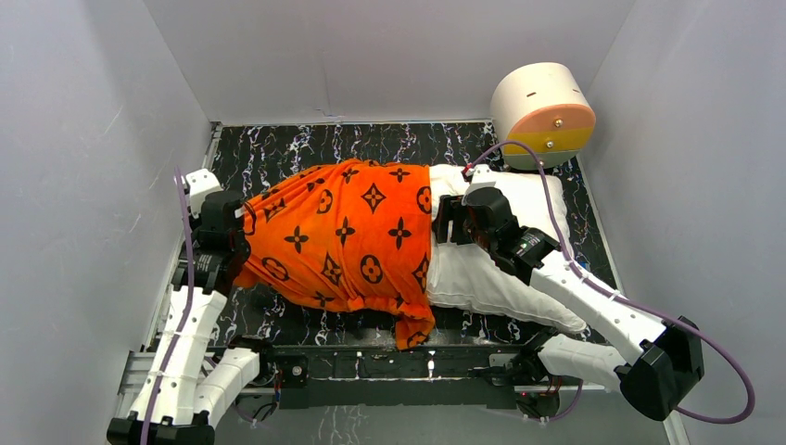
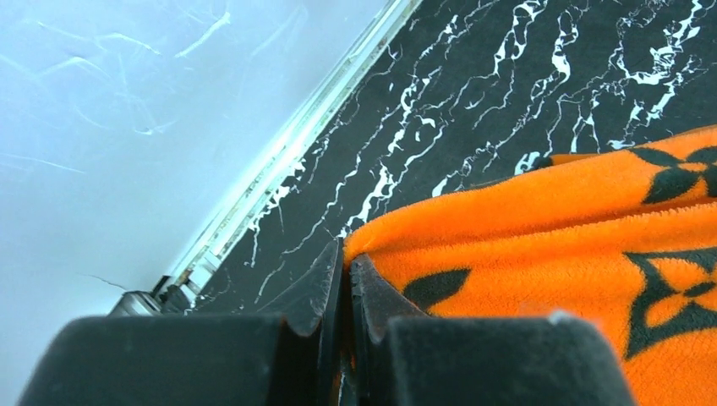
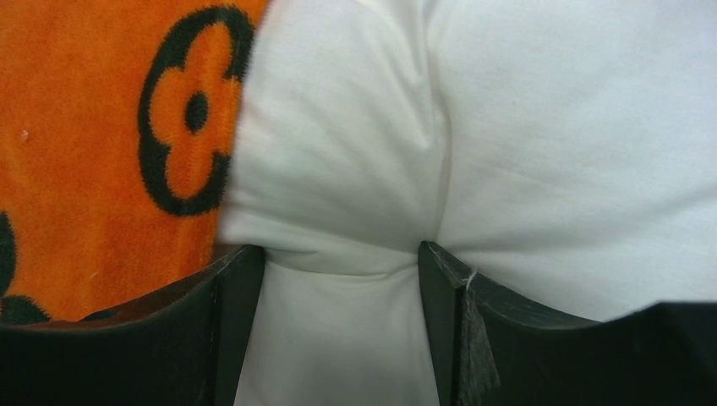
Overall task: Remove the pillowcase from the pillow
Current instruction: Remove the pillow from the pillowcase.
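my left gripper (image 2: 345, 254) is pinched tight on the pillowcase (image 2: 541, 245) corner; right gripper (image 3: 342, 262) has a fat wad of pillow (image 3: 550, 169) squeezed between its fingers

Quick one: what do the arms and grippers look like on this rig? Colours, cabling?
The left arm and right arm have white shells and black joints. The left gripper and right gripper are black with flat tapered fingers. A purple cable runs along each arm.
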Tool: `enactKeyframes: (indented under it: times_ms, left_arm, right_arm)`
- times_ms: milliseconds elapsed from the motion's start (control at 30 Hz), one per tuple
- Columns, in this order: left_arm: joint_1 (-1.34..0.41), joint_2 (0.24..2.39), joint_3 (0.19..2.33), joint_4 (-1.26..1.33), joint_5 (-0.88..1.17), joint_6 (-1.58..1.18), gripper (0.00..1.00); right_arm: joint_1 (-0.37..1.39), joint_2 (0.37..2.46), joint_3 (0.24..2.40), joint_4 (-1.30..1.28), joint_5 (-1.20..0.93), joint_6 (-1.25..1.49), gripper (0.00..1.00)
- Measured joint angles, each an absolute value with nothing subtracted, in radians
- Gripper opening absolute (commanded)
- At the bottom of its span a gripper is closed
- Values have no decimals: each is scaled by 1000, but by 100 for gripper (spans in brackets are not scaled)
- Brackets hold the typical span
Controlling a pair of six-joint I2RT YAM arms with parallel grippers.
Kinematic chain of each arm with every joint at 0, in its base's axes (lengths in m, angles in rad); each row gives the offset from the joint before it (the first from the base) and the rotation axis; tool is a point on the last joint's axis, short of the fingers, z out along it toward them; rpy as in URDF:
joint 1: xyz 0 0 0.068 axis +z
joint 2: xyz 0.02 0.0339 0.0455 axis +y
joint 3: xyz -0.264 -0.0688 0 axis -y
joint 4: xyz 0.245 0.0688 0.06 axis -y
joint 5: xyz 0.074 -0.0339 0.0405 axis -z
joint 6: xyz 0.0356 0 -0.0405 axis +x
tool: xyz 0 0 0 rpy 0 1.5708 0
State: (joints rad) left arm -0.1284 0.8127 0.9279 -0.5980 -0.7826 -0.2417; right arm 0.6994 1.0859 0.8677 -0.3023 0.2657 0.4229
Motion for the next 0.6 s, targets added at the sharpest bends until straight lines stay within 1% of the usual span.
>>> enactKeyframes:
  times_ms: [233,367,400,433,467,500,533,600]
  left_arm:
    - [-129,832,1030,-607,-837,-206,0]
    - [-129,834,1037,-598,-899,-161,0]
    - [-129,835,1035,-580,-920,-134,4]
    - [-129,834,1033,-563,-935,-111,28]
    - [-129,833,1032,-553,-939,-102,59]
    - [-129,832,1032,-555,-934,-100,81]
    - [-125,831,1037,-561,-939,-110,97]
    - [-115,830,1054,-580,-923,-128,98]
  right_arm:
    - [695,1086,868,-302,262,441,73]
    - [695,1086,868,-297,260,450,72]
    - [695,1086,868,-296,259,454,72]
    - [695,1086,868,-295,259,457,72]
    - [695,1086,868,-294,258,461,72]
    - [695,1087,868,-293,258,465,71]
    - [695,1087,868,-292,258,469,71]
    - [695,1089,868,-288,253,476,71]
